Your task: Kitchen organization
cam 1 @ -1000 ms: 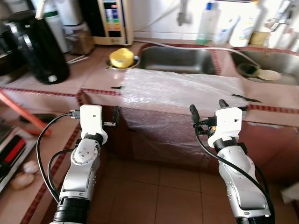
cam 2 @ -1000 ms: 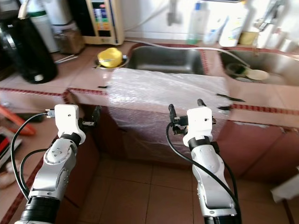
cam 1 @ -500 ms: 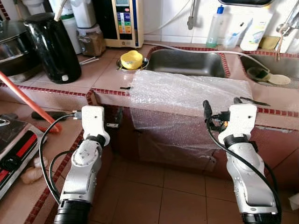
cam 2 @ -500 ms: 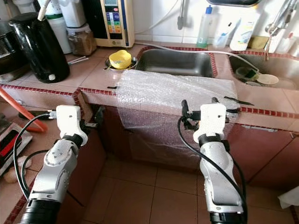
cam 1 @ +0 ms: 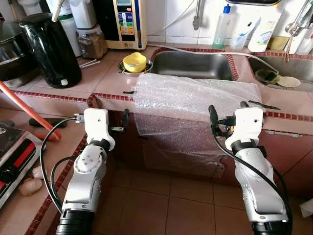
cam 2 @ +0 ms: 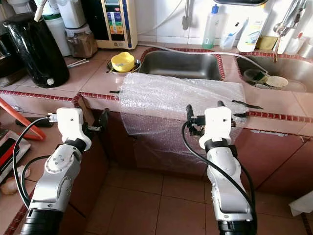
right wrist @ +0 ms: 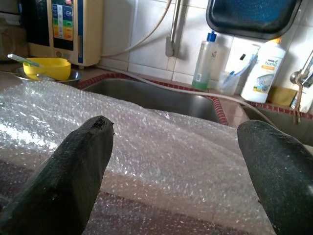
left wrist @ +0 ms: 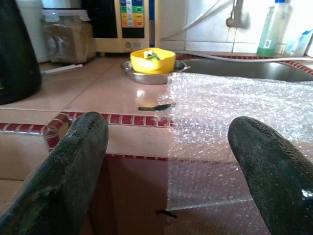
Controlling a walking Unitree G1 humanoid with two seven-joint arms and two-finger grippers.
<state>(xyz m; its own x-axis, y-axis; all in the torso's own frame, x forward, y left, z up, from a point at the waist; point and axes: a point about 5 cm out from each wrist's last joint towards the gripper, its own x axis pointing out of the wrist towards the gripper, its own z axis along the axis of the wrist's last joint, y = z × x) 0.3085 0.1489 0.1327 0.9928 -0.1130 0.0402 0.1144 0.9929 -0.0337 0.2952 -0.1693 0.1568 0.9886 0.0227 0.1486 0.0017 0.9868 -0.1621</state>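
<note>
A sheet of bubble wrap (cam 1: 195, 98) lies over the tiled counter's front edge (cam 1: 58, 95) before the sink (cam 1: 193, 63), held by strips of black tape, and hangs down the cabinet front. My left gripper (cam 1: 105, 118) is open at counter height, just left of the sheet's corner. In the left wrist view its fingers (left wrist: 73, 161) frame the counter edge and the bubble wrap (left wrist: 234, 112). My right gripper (cam 1: 228, 110) is open in front of the sheet's right part, with nothing between its fingers (right wrist: 78, 161). A yellow bowl (cam 1: 134, 62) sits in a metal dish behind the sheet.
A black kettle (cam 1: 51, 49), a jar and a microwave stand at the back left. Soap bottles (cam 1: 222, 27) line the wall behind the sink; a second sink (cam 1: 288, 68) holds dishes. An orange handle (cam 1: 24, 107) leans at the left. Brown floor tiles lie below.
The whole picture has shifted and sharpened as the camera moved. Both arms keep the same pose before the counter, with their grippers open throughout.
</note>
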